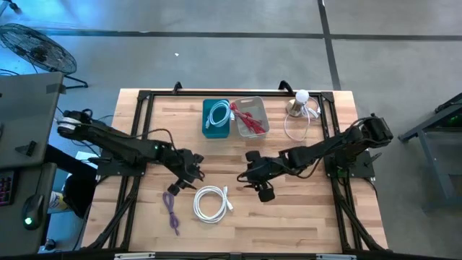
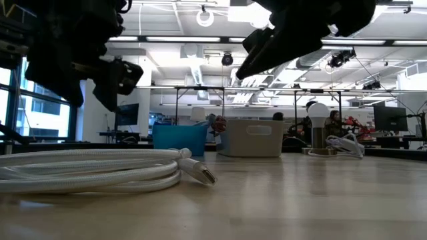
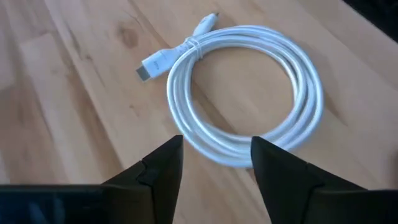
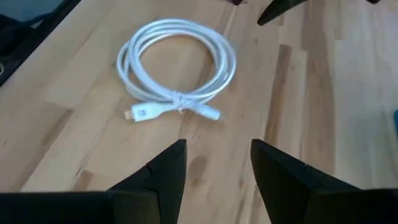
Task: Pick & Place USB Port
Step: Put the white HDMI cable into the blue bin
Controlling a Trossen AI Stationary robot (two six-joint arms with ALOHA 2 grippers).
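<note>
A coiled white USB cable (image 1: 211,203) lies flat on the wooden table, its plugs tied together at one side; it also shows in the low view (image 2: 100,170), left wrist view (image 3: 249,106) and right wrist view (image 4: 177,68). My left gripper (image 1: 189,173) hovers open above the table just left of and beyond the coil, fingers (image 3: 214,168) framing its near rim without touching. My right gripper (image 1: 260,186) hovers open to the coil's right, its fingertips (image 4: 217,165) short of the plugs.
A purple cable (image 1: 172,209) lies left of the white coil. At the far edge stand a blue bin (image 1: 215,119) with a white cable, a grey bin (image 1: 250,117) with a red cable, and a lamp (image 1: 299,101) with a white cord. Bare wood lies between the grippers.
</note>
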